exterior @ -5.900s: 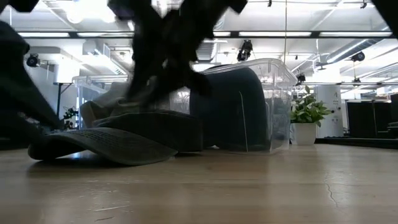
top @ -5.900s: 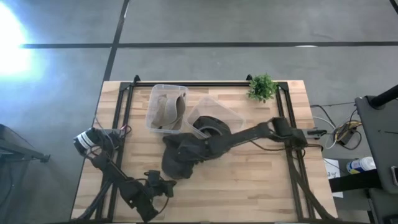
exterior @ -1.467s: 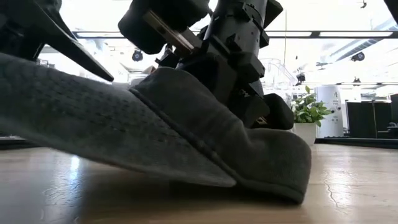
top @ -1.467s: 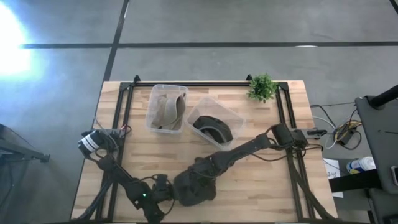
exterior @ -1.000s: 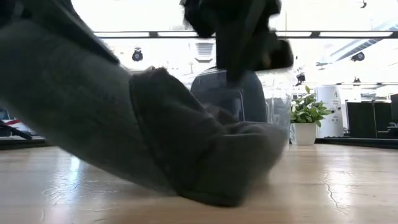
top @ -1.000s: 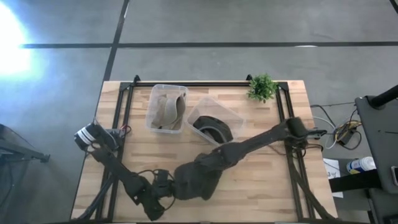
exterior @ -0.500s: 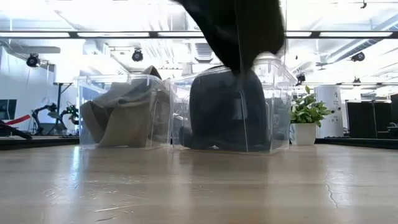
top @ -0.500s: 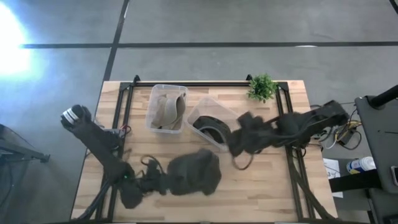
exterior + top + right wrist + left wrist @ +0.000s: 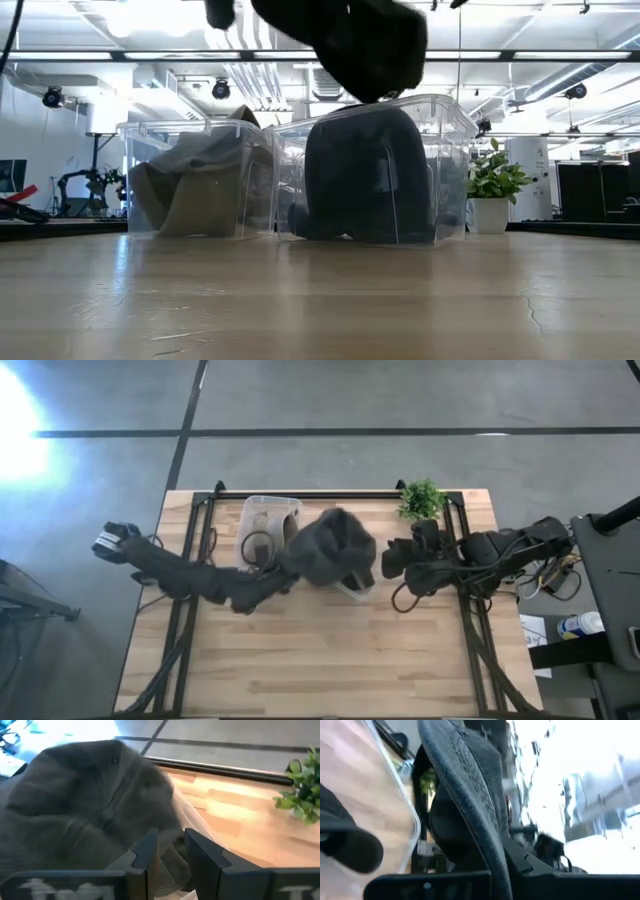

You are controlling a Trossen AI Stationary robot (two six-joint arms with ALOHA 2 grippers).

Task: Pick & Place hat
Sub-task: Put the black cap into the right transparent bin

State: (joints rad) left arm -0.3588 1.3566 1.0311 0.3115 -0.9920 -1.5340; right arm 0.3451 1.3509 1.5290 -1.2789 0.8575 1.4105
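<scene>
Hat (image 9: 335,547), off the bench since a moment ago, hangs over the right-hand bin (image 9: 440,130), left jaws clamped on it, right gripper (image 9: 392,558) withdrawn, jaws slightly apart.
</scene>
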